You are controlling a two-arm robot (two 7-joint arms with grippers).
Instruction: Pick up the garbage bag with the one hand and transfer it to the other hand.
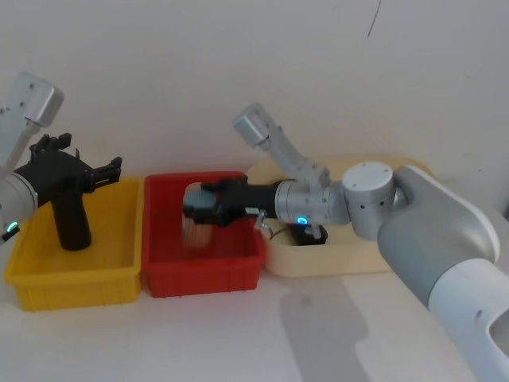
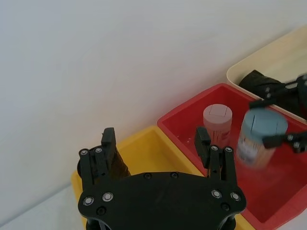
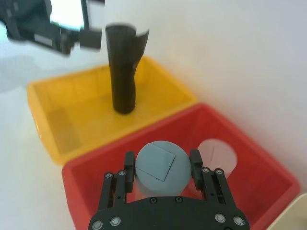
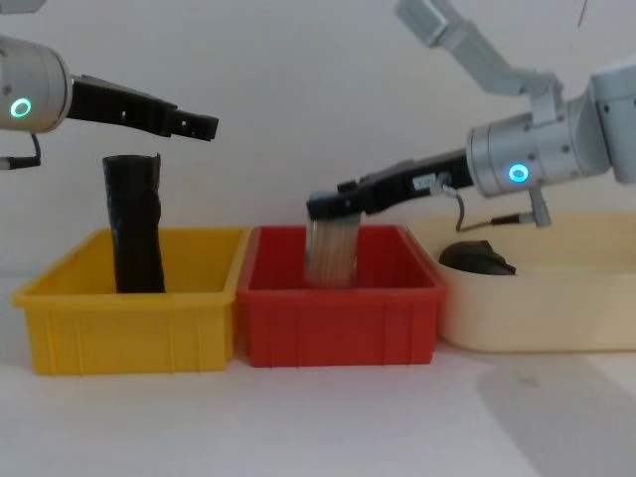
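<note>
Garbage bag (image 4: 477, 256): a dark black lump lying low in the cream tray (image 4: 556, 308), at the end nearest the red bin (image 4: 338, 318); nothing grips it.
Right gripper (image 4: 328, 209): reaches in over the red bin, just beside the garbage bag's tray, its arm passing above the bag; a blue ring light glows on the arm.
Right gripper's hold: fingers clamped on either side of a grey-lidded container (image 3: 162, 165), which hangs upright inside the red bin.
Red bin's other content: a pinkish container (image 2: 217, 122) standing upright near the back wall.
Left gripper (image 1: 107, 171): hovers over the yellow bin (image 1: 71, 274), well apart from the garbage bag; its fingers (image 2: 109, 141) are spread wide with nothing between them.
Yellow bin's content: a slim black roll (image 4: 134, 224) with a ragged top, standing upright just below the left gripper.
</note>
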